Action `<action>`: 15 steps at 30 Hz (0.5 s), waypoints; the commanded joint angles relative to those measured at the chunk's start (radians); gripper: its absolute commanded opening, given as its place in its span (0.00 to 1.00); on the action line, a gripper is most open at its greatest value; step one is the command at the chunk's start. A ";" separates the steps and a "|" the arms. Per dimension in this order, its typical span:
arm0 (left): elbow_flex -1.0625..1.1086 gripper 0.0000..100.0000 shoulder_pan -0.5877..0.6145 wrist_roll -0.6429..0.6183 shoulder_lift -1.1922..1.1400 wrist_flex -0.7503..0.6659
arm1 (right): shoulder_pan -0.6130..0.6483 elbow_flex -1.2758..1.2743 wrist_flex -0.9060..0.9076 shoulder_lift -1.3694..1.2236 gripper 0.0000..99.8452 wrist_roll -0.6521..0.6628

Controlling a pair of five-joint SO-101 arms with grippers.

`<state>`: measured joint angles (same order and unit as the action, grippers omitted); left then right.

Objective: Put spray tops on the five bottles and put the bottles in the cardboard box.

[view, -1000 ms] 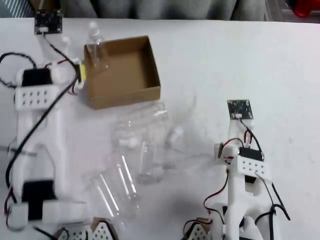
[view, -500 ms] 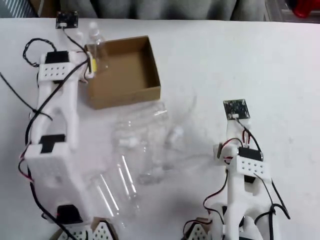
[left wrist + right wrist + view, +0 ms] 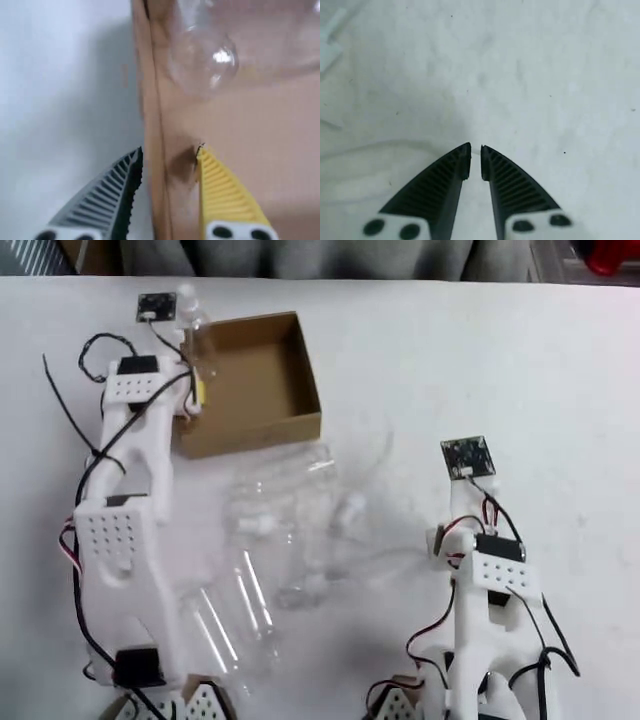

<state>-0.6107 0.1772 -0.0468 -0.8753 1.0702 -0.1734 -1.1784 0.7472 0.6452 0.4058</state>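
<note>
The left hand (image 3: 168, 150) is spread astride the cardboard box (image 3: 150, 90) wall, nothing gripped; a bottle (image 3: 202, 62) is seen inside. The right hand (image 3: 475, 152) is nearly closed, empty.

- cardboard box (image 3: 250, 380) sits far-left on the table (image 3: 450, 350), with an upright bottle (image 3: 190, 320) in its far-left corner
- left gripper (image 3: 167, 160) straddles the box's left wall, one finger inside, one outside
- loose bottles (image 3: 265, 570) lie in front of the box, between the arms
- right gripper (image 3: 475, 162) is over bare table, right of them
</note>
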 commanded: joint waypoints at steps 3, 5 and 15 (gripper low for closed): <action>-0.055 0.17 -0.045 -0.002 0.012 -0.014 | 0.012 0.006 -0.016 0.018 0.02 0.014; -0.054 0.17 -0.054 0.000 0.010 -0.012 | 0.012 0.006 -0.016 0.018 0.02 0.015; -0.051 0.16 -0.042 -0.008 0.008 0.009 | 0.012 0.006 -0.016 0.018 0.02 0.017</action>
<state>-0.6107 0.1527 -0.0483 -0.8769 1.0702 -0.1734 -1.1784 0.7472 0.6452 0.4135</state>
